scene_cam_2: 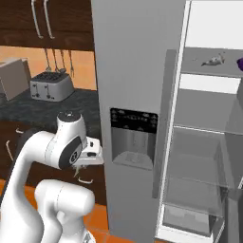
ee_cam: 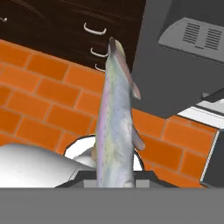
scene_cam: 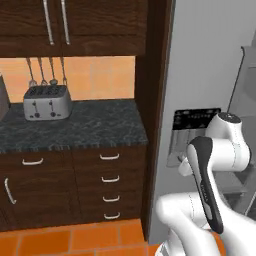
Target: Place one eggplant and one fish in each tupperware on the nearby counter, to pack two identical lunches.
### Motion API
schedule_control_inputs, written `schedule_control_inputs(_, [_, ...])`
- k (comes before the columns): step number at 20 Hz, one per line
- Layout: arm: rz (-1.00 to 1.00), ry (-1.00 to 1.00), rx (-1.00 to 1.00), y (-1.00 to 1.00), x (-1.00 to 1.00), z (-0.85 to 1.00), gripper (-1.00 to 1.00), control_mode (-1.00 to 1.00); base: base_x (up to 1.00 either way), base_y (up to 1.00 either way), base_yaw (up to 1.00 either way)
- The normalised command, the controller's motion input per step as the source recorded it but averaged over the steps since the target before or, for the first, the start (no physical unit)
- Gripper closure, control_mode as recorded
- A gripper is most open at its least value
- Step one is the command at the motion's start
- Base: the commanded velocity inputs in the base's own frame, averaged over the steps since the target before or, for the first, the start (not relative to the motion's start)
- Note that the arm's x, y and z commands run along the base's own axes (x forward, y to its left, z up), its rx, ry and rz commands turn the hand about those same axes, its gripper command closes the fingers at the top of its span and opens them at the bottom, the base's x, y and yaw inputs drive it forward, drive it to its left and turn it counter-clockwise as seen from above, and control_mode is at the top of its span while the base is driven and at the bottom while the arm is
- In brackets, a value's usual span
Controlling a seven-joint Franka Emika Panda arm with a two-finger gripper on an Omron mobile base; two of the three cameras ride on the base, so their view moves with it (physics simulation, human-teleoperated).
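The white Franka arm is folded compactly in front of the grey refrigerator (scene_cam_2: 137, 71). In the left base view the upper link rises from the lower right, bends at a dark-covered elbow, and turns back at a rounded white joint beside the black dispenser panel (scene_cam: 196, 119). In the right base view the same joint sits at the top of the fold, with the wrist section projecting toward the refrigerator door.

In the hand view the camera looks down at the orange tiled floor (ee_cam: 39, 96). The jaws (ee_cam: 114, 177) are closed narrow on a long silvery-grey fish with a pinkish sheen (ee_cam: 114, 131). The fish stands lengthwise away from the hand, its far end pointing toward the dark brown drawer fronts with curved silver handles (ee_cam: 94, 29). The fingertips are visible on either side of the fish body.

The dark marbled stone bench (scene_cam: 85, 125) lies to the left of the refrigerator, above the drawers. A brushed-metal toaster (scene_cam: 47, 102) stands on it near the wall.

The right-hand refrigerator door is open. On the upper shelf (scene_cam_2: 209, 71) lies a second small silvery-grey fish (scene_cam_2: 212, 60), and a glossy purple eggplant (scene_cam_2: 239, 63) is cut by the picture edge just beside it. The held fish is well apart from the bench.
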Motion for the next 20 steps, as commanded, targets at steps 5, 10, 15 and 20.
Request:
schedule_control_inputs(5, [0.00, 0.00, 0.00, 0.00, 0.00, 0.00, 1.00, 1.00, 0.04, 1.00, 0.39])
schedule_control_inputs(10, [0.00, 0.00, 0.00, 0.00, 0.00, 0.00, 1.00, 1.00, 0.27, 1.00, 0.05])
schedule_control_inputs(15, [0.00, 0.00, 0.00, 0.00, 0.00, 0.00, 1.00, 1.00, 0.74, 1.00, 0.00])
schedule_control_inputs(20, [0.00, 0.00, 0.00, 0.00, 0.00, 0.00, 1.00, 1.00, 0.71, 1.00, -0.02])
